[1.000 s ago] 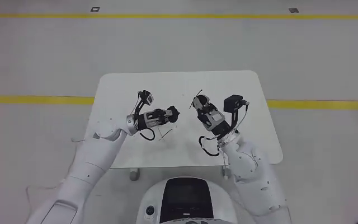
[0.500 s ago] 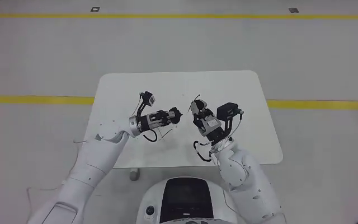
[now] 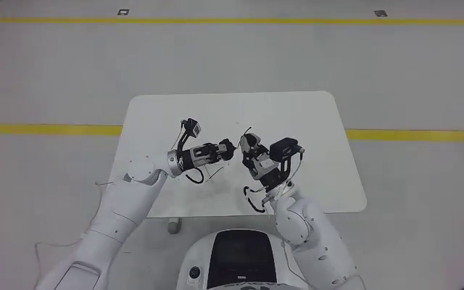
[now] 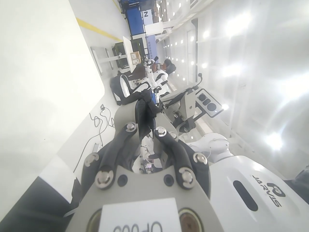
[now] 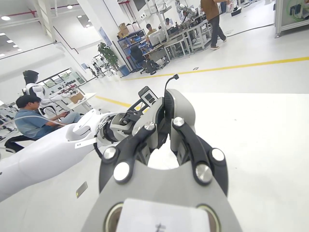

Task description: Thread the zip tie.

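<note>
My right gripper (image 3: 249,142) (image 5: 166,97) is shut on a thin black zip tie (image 5: 169,83). Its short end curves up past the fingertips to a small head. My left gripper (image 3: 227,148) (image 4: 145,102) is also shut, with a dark bit of zip tie (image 4: 146,97) pinched between its fingertips. A thin strand (image 3: 211,172) hangs from it toward the table. Both grippers are held above the middle of the white table (image 3: 304,116), tips facing each other and a small gap apart. In the right wrist view, the left arm's wrist (image 5: 115,124) lies just behind my fingers.
The white table (image 5: 241,126) has rounded corners and bare surface all round the grippers. Yellow floor lines (image 3: 65,129) run behind it. Cables (image 4: 96,126) lie on the floor off one table edge.
The right gripper has moved left toward the left gripper, closing most of the gap between them. The left gripper has barely shifted.
</note>
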### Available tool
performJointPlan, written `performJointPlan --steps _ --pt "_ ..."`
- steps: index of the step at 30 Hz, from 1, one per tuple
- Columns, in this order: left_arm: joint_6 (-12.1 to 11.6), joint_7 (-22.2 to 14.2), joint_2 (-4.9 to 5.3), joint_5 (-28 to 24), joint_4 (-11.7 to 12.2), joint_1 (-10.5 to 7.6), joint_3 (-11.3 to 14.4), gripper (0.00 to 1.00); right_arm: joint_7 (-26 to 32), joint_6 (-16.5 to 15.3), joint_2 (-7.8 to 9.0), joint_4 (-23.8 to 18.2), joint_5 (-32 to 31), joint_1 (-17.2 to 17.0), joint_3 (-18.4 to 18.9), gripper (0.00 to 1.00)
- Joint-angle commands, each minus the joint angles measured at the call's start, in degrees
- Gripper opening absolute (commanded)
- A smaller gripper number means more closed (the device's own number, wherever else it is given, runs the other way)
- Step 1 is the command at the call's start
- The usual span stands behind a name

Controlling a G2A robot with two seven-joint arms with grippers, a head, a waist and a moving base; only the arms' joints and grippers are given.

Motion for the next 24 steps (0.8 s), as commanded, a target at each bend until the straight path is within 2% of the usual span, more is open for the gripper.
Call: performJointPlan --steps 1,10,24 --pt "0.0 0.0 0.0 0.0 0.0 0.0 0.0 0.0 -0.31 0.24 0.05 0.11 -0.14 0.07 -0.28 0.0" --pt "0.0 0.0 0.0 0.0 0.0 0.0 0.0 0.0 -2.14 1.34 0.23 1.06 -0.34 0.75 -0.97 0.0" --pt "0.0 0.0 0.0 0.0 0.0 0.0 0.0 0.0 -1.93 2.07 0.54 2.33 0.01 2.06 -1.8 0.0"
